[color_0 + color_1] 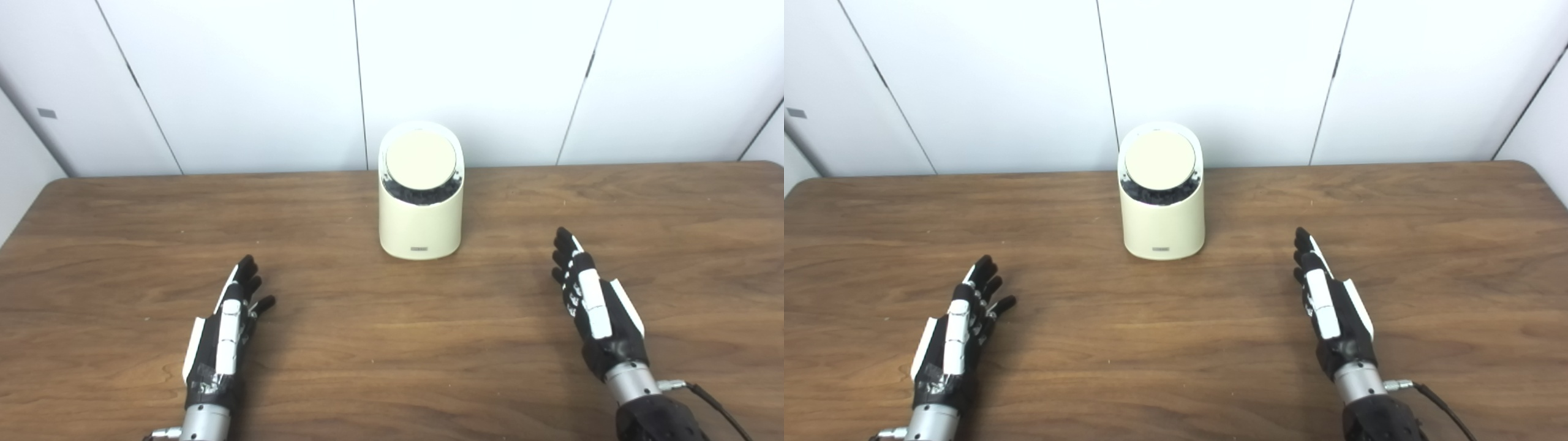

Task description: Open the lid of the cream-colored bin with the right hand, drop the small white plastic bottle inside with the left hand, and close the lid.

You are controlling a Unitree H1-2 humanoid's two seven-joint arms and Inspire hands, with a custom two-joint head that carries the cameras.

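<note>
Both hands, left hand (223, 331) and right hand (597, 312), rest spread and empty (palms inward) flanking the bin (421, 202).

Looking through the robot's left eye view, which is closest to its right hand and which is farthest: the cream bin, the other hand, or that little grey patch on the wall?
1. Cream bin: up and left of the right hand, mid-table.
2. Left hand: across the table, on the left side.
3. Grey patch: on the wall at far upper left, beyond the table.
</note>
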